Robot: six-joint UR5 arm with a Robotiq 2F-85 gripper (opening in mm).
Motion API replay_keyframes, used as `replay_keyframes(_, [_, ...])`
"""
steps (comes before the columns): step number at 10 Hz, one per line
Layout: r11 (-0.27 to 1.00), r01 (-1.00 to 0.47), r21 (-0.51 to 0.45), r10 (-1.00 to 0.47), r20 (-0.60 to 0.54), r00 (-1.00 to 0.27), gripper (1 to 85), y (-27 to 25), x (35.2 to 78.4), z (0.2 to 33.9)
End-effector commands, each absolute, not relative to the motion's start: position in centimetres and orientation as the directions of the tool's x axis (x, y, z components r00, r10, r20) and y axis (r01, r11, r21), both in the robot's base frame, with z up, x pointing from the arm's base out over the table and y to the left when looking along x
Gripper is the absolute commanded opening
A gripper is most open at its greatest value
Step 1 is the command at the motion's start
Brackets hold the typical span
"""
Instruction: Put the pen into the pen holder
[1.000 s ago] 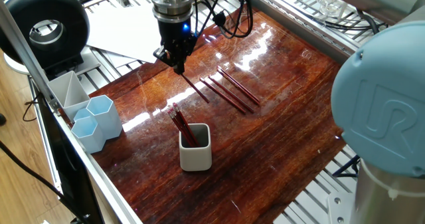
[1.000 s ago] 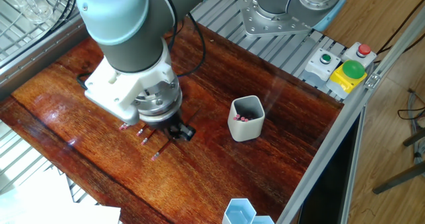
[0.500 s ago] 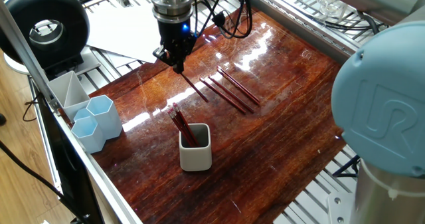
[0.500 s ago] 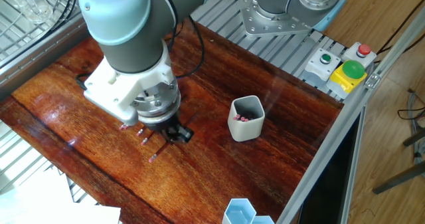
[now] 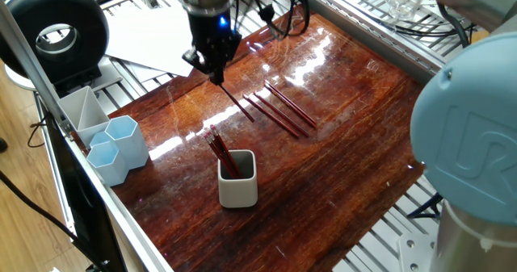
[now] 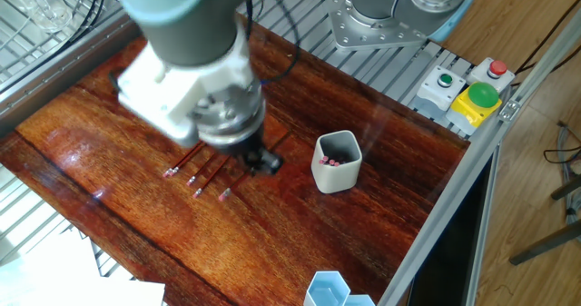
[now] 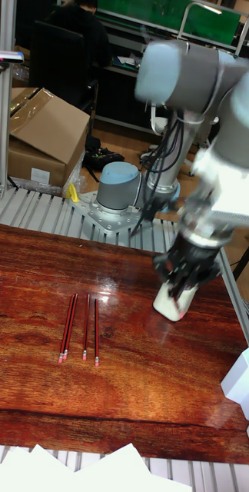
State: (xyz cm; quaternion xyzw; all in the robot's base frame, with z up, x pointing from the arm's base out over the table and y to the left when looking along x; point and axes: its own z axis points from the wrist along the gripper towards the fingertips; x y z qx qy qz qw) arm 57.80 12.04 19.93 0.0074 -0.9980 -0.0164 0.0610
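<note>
Dark-red pen (image 5: pixel 236 104) hangs slanted above the wooden table (image 5: pixel 339 167), its upper end right at the gripper (image 5: pixel 216 77) tips and the lower end pointing toward the front. Gripper points straight down and the fingers look drawn close together at that pen end. They actually clamp it, though tips are dark and small in one fixed view and blurred in the other.

Four more pens (image 5: pixel 279 113) lie roughly parallel on the table, on the side away from the gripper.

Off-white pen holder (image 5: pixel 238 190) stands upright nearer the front edge, well apart from the lying pens. It has several red pens (image 5: pixel 220 152) already in it, leaning out toward the gripper side.

In the other fixed view the gripper (image 6: pixel 263 161) is smeared w/ motion blur, betw. the lying pens and the holder (image 6: pixel 338 172).

Pale blue hex cups (image 5: pixel 121 139) sit at the table edge, well apart from the holder.
</note>
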Motion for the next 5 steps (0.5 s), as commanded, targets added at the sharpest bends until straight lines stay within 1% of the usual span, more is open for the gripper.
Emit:
replay_keyframes(1, [0.999, -0.035, 0.039, -0.039, 0.116, -0.993, 1.0, 12.3, 59.4, 21.0])
replay_keyframes(3, [0.994, -0.100, 0.045, -0.102, 0.051, -0.994, 1.0, 12.4, 61.0, 20.9])
replay_keyframes(4, [0.993, -0.108, 0.056, -0.109, 0.011, -0.994, 1.0, 12.8, 62.0, 20.8])
replay_keyframes(5, [0.993, -0.110, 0.043, -0.108, -0.036, -0.993, 1.0, 12.6, 63.2, 20.8])
